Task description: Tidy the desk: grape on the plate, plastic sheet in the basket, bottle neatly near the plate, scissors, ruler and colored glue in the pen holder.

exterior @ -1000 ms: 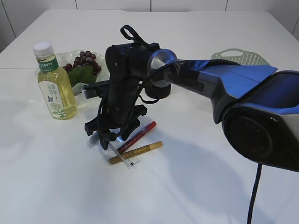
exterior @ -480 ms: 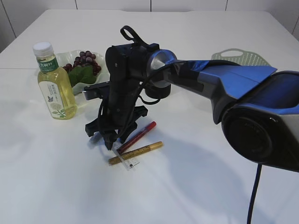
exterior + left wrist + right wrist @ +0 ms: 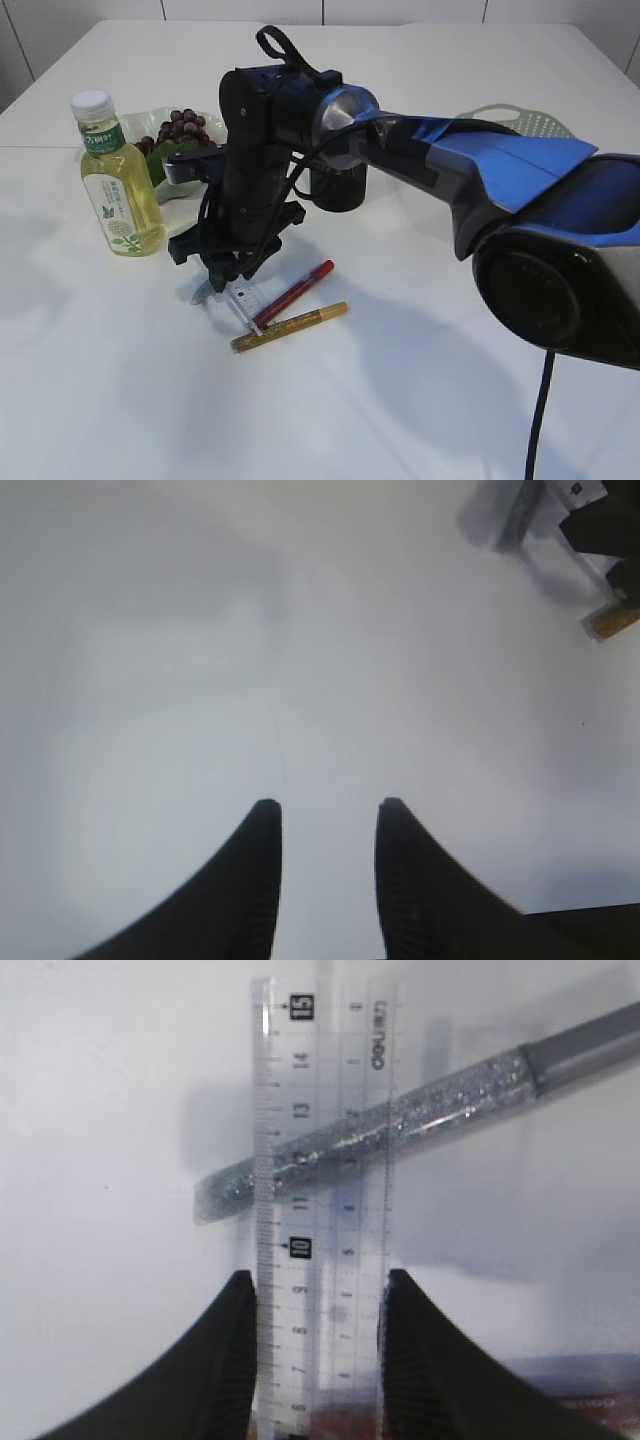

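Right hand (image 3: 312, 1305) pointed straight down over the tabletop (image 3: 420, 400) — fingers clamped on the ruler (image 3: 320, 1210), lifted above the glitter pen (image 3: 400, 1120). Left hand (image 3: 328, 825) hovered with fingers apart, gripping nothing.

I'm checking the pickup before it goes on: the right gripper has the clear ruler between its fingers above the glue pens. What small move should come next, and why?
Probably lift straight up a little. The right gripper is closed on the ruler, whose far end still reaches over the glitter glue pen. Rising first should clear the pen before swinging toward the black pen holder.
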`<state>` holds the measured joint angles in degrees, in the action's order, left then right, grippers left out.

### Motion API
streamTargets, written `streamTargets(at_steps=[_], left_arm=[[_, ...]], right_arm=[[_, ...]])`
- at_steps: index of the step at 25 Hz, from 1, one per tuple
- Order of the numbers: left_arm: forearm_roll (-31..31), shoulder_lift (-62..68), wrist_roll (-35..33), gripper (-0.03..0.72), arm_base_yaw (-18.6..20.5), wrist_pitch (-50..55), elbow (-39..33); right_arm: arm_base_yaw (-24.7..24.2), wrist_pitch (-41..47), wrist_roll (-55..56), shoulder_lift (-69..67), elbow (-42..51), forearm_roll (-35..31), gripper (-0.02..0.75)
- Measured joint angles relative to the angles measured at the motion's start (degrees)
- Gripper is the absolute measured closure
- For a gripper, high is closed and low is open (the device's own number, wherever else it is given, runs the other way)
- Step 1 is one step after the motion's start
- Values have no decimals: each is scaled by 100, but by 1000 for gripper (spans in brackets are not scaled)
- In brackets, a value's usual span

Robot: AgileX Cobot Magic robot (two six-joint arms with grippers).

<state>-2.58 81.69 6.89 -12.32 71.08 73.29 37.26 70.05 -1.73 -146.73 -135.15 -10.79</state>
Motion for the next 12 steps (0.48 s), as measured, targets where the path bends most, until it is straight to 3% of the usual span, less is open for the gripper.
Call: streamTargets(at_steps=[12], left_arm=[[0,0,0,449,0,0,0]], right_arm=[[0,39,-54,131,-108,46,438]])
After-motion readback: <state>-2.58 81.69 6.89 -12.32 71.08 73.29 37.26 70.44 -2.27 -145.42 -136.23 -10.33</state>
